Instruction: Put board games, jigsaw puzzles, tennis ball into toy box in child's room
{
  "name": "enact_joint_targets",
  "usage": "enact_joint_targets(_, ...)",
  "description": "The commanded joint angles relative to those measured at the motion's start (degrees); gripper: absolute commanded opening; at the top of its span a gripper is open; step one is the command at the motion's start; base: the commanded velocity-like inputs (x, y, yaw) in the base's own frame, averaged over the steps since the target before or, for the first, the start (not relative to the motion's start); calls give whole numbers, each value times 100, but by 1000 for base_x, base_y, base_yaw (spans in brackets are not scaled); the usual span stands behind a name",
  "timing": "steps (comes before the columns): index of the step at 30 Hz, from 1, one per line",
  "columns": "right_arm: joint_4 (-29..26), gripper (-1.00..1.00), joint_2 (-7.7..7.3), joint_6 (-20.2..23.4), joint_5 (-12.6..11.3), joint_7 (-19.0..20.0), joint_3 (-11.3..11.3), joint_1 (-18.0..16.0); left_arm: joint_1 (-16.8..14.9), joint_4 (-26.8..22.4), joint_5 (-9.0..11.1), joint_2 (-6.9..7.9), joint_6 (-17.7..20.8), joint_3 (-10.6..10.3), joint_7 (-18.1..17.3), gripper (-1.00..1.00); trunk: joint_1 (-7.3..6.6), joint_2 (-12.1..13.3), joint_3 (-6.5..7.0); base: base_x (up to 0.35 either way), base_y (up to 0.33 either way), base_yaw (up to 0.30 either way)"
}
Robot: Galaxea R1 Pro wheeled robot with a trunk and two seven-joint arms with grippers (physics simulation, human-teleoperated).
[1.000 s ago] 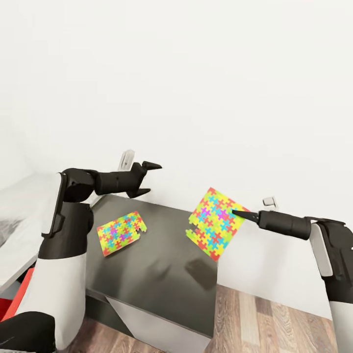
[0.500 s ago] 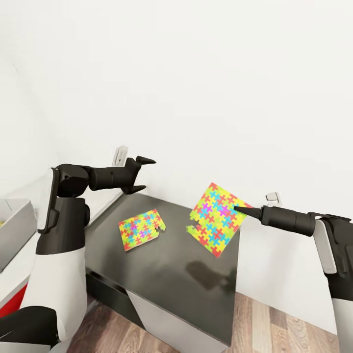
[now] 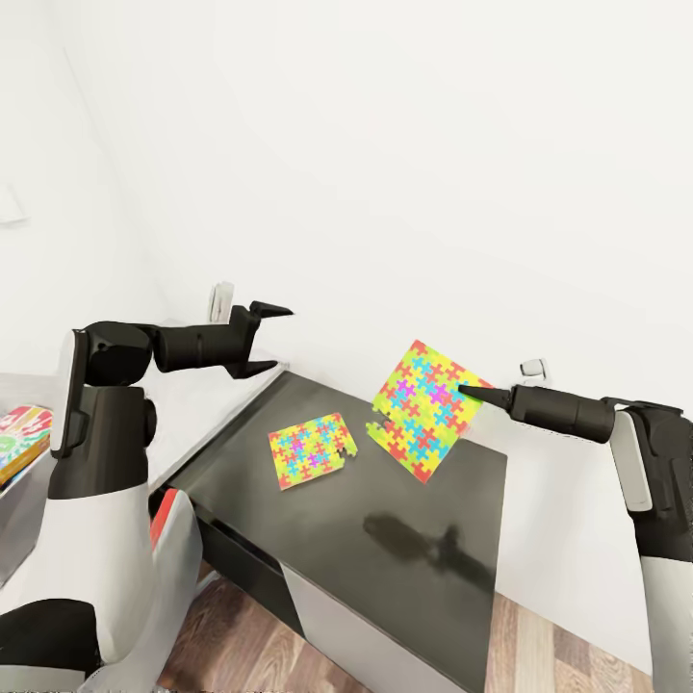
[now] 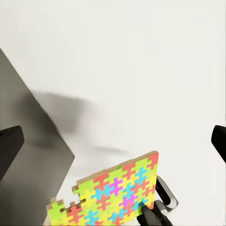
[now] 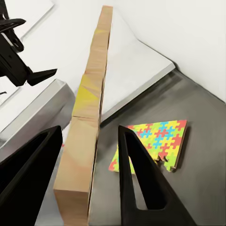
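Head view: right gripper (image 3: 469,393) clamps raised jigsaw puzzle (image 3: 420,423); left gripper (image 3: 272,337) spread, empty; no legible writing.

Both puzzles (image 3: 421,423) (image 3: 311,449) multicolour: yel/pink/blue/grn; table (image 3: 404,539) dk grey.

bright, even; perhaps slightly soft

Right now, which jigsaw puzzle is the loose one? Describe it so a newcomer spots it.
Find the dark grey table top. The loose jigsaw puzzle lies flat on it, near the edge by the pale top. The other puzzle is tilted in the air, pinched in the right gripper.
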Motion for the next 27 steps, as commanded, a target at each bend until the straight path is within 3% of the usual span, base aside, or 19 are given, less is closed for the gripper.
enact_joint_targets(1, 49, -100, 1, 21, 9, 23, -1, -42, -8, 1, 138, 47, 41, 11, 52, 100, -23, 39, 16, 0, 0, 246)
enact_joint_targets(3, 142, -100, 8, 21, 11, 21, 5, -136, -28, 1, 355, 164, 43, 17, 49, 100, -67, 119, 61, 0, 0, 224)
enact_joint_targets(7, 208, -100, 23, 21, 17, 19, 13, -200, -91, 1, 515, 243, 37, 16, 45, 100, -155, 279, 159, 0, 0, 193)
enact_joint_targets(13, 234, -100, 62, 21, 22, 16, 54, -222, -213, 1, 577, 240, 22, 14, 48, 100, -286, 520, 315, 0, 0, 171)
enact_joint_targets(19, 239, -100, 102, 21, 22, 11, 243, -228, -297, 1, 590, 240, 7, 5, 61, 100, -418, 761, 474, 0, 0, 152)
enact_joint_targets(24, 257, -100, 122, 21, 23, -3, 311, -228, -257, 1, 587, 355, 7, 16, 250, 100, -528, 961, 607, 0, 0, 146)
enact_joint_targets(27, 264, -100, 129, 21, 23, -6, 322, -228, -240, 1, 590, 520, 9, 19, 328, 100, -594, 1082, 687, 0, 0, 145)
